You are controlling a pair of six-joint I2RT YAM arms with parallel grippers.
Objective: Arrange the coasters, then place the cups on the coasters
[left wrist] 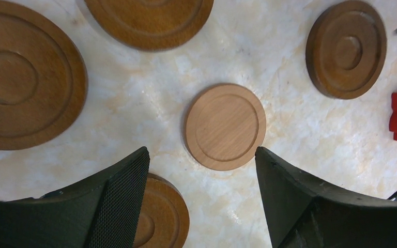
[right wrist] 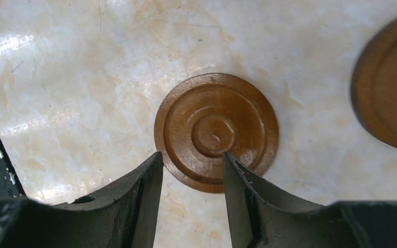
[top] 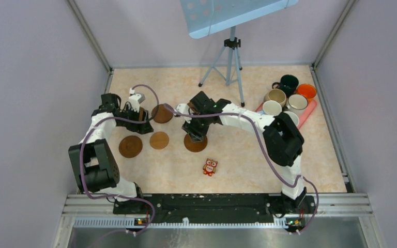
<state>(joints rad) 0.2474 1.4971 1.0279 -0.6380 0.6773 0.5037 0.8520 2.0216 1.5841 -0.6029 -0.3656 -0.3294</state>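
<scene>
My left arm folds forward, wrist down, left jaws wide apart above the tan coaster. My right arm reaches across, right jaws parted over the near rim of a dark coaster lying flat on the surface.

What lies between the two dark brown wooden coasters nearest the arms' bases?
A light tan round wooden coaster, touching neither the left dark coaster nor the right dark coaster; the top view shows it.
</scene>
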